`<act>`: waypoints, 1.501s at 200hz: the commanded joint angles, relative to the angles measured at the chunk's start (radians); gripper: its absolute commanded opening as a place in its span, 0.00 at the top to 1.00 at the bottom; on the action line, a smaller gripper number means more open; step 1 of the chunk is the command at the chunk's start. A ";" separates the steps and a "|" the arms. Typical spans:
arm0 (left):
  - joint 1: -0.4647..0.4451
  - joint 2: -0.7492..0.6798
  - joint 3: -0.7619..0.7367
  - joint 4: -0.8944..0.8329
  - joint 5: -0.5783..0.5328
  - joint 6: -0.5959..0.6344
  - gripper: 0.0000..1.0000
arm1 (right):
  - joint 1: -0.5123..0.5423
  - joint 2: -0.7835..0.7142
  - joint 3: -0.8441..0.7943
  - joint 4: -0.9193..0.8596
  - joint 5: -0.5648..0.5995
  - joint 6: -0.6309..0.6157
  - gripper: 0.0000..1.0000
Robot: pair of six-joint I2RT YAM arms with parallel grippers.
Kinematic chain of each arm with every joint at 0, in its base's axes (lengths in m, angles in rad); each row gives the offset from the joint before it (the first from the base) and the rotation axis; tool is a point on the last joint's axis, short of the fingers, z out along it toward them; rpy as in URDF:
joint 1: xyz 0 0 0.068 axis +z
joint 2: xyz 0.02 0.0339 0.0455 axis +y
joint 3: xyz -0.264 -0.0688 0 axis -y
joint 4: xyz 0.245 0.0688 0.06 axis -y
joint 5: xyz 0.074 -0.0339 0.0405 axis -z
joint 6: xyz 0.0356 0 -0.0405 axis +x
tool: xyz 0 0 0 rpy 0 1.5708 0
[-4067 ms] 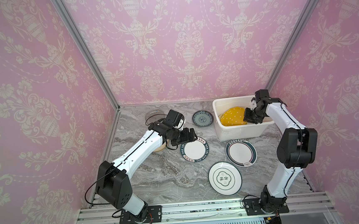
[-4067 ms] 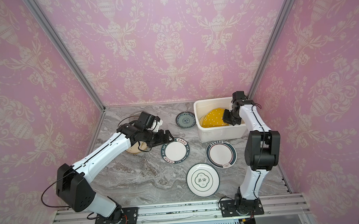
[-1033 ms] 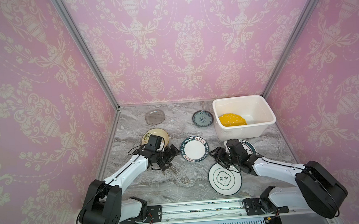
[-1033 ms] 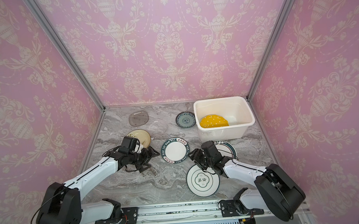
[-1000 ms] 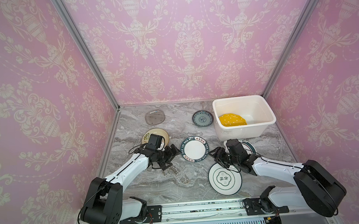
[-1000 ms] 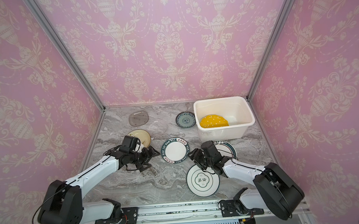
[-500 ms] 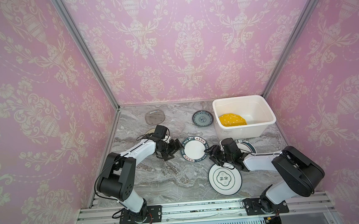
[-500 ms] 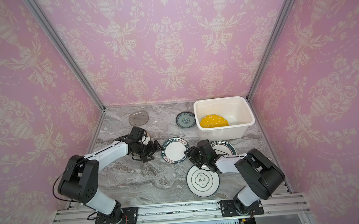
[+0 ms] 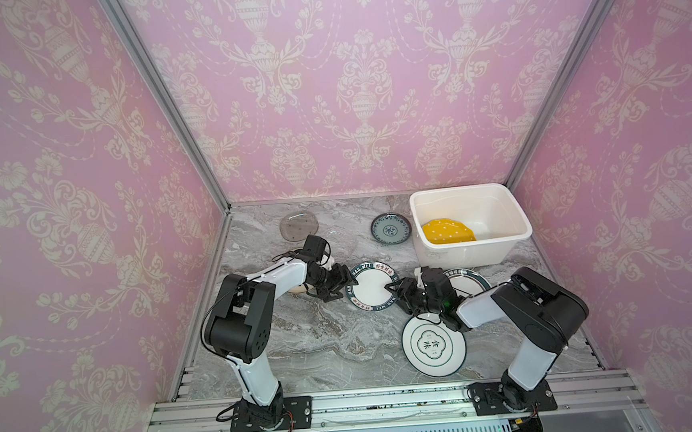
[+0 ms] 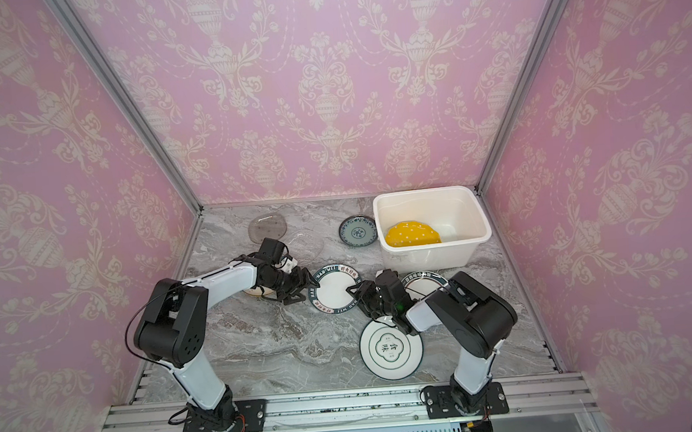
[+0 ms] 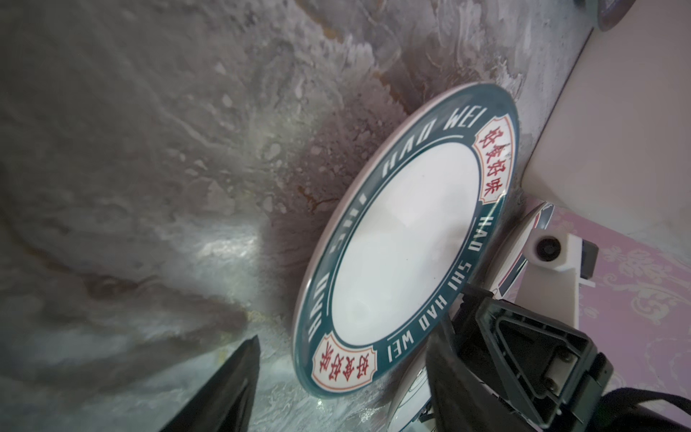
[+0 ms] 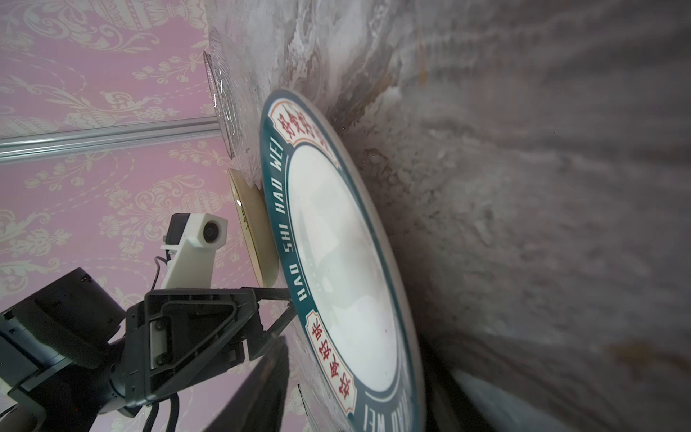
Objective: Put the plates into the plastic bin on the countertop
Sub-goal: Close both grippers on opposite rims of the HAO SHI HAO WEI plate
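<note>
Seven plates are waiting on the grey marble-look countertop. My left gripper, jaws apart, is reaching the white dark-rimmed lettered plate; my right gripper is meeting its opposite rim, grip unclear. One yellow dotted plate is lying in the white plastic bin; pink damask walls are enclosing us.

On my screen the lettered plate has a white centre inside a dark teal band with white lettering and two cream panels of red characters. The emblem plate is white with thin dark green rings and a green four-lobed mark. The bin is white, the scalloped plate yellow with white dots, the small plate blue-patterned, the glass plate smoky grey, the countertop grey marble veined white and brown, and the walls pink with cream damask.
</note>
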 commanded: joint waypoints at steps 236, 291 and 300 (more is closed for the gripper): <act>0.043 -0.366 -0.040 -0.220 -0.109 0.095 0.32 | 0.088 -0.495 0.108 -0.668 0.079 -0.162 1.00; 0.046 -0.773 -0.046 -0.254 -0.076 0.013 0.28 | 0.094 -0.747 0.230 -1.065 0.066 -0.310 1.00; 0.047 -0.813 -0.053 -0.233 -0.016 -0.005 0.28 | 0.095 -0.766 0.269 -1.133 0.050 -0.349 1.00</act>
